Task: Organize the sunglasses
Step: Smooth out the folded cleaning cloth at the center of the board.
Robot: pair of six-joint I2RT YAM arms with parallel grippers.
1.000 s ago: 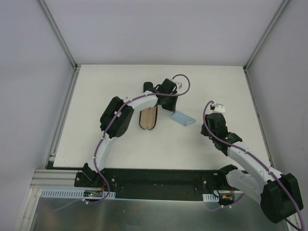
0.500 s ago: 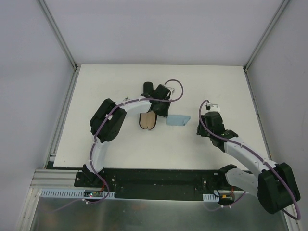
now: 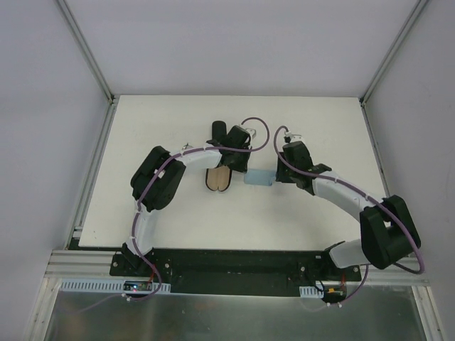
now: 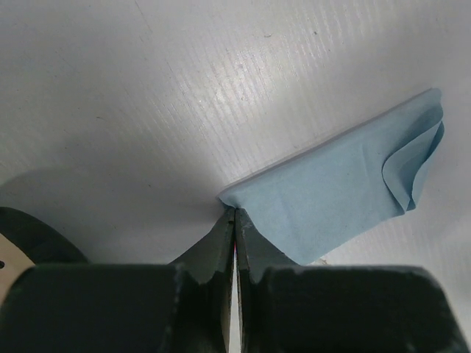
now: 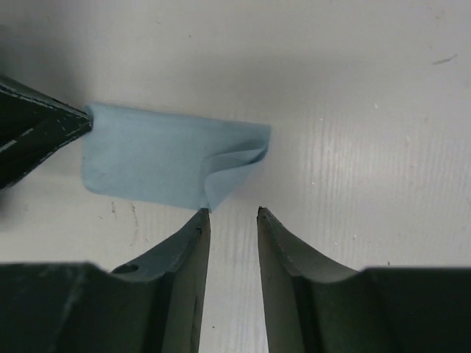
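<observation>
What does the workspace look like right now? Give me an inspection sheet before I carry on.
Surface: white table, faint scuffs, no spills seen.
Job's things: sunglasses, partly seen on the table behind the left arm.
Clutter: light-blue cloth lying on the table, one end folded over; open black case with tan lining next to it.
Grippers: left gripper shut on one corner of the cloth; right gripper open, tips at the cloth's folded end.
Cables: purple cables run along both arms and loop near the wrists.
Surroundings: grey walls with metal frame posts; nothing else seen.
</observation>
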